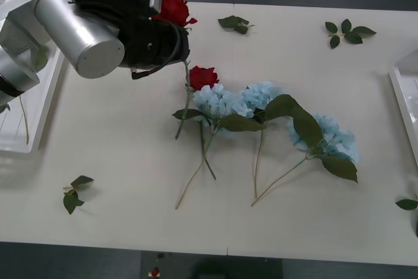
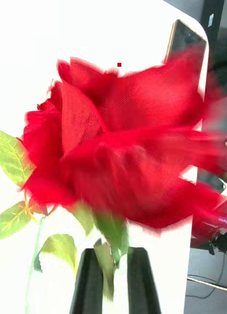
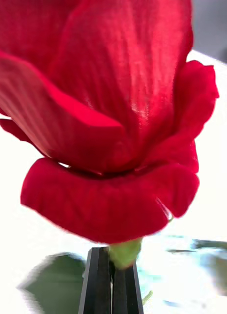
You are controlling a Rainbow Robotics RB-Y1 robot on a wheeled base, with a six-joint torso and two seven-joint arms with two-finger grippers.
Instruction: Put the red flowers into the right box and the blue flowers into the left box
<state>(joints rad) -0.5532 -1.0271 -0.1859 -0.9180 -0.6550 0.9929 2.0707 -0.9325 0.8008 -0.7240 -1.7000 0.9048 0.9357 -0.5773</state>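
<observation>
My left gripper (image 1: 172, 26) is raised over the far middle of the table, shut on a red flower (image 1: 174, 8). In the left wrist view its black fingers (image 3: 98, 282) pinch the green base just under the bloom (image 3: 103, 113). My right gripper (image 2: 115, 282) is opening around the leafy stem of another red flower (image 2: 118, 147). A third red flower (image 1: 203, 76) lies on the table against the blue flowers (image 1: 219, 100), (image 1: 261, 93), (image 1: 331, 136), which lie in a row with their stems toward me. The left box (image 1: 29, 143) sits at the left edge, the right box (image 1: 406, 99) at the right edge.
Loose green leaf sprigs lie at the far middle (image 1: 235, 24), far right (image 1: 346, 32), near left (image 1: 74, 194) and near right edge (image 1: 408, 204). A thin stem (image 1: 25, 122) lies in the left box. The left arm's silver links (image 1: 78, 27) hang above the table's left side.
</observation>
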